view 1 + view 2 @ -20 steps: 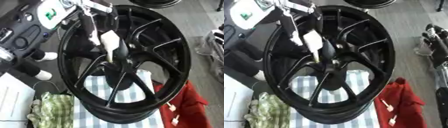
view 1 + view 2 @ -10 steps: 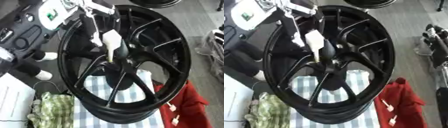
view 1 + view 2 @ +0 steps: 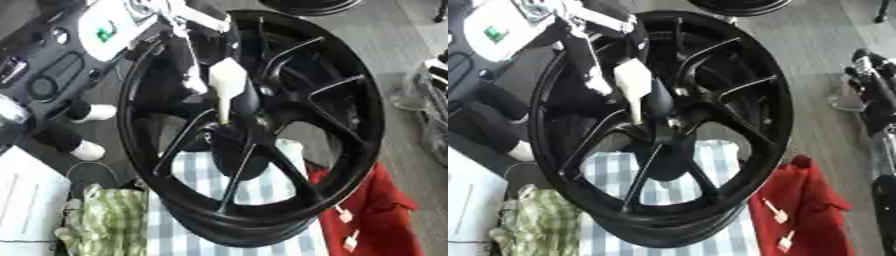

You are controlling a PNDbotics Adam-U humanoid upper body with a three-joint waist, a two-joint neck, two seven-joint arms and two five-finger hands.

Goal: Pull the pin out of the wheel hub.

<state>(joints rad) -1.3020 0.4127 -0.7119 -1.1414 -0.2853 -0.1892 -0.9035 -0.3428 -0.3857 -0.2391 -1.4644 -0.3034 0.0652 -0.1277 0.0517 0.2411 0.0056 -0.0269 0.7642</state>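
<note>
1. The wheel, black and many-spoked, stands tilted on a checked cloth, and its hub sits just below the fingers working at it.
2. The left hand comes in from the upper left, across the rim and down over the spokes. It is the only hand near the hub; I can spot the right hand at the right edge, away from the wheel.
3. A red cloth lies to the lower right, well away from the fingers, and a green checked rag lies at the lower left.
4. The pin is a pale piece, broad at the top and narrowing to a thin stem. Its long axis runs nearly straight down into the hub, its head just beside the fingers on their right.
5. The fingers seem to close round the pin's head from its left, though the dark hand against the dark wheel makes this hard to tell.
6. I'd judge the pull has to go up along that stem, away from the hub.
</note>
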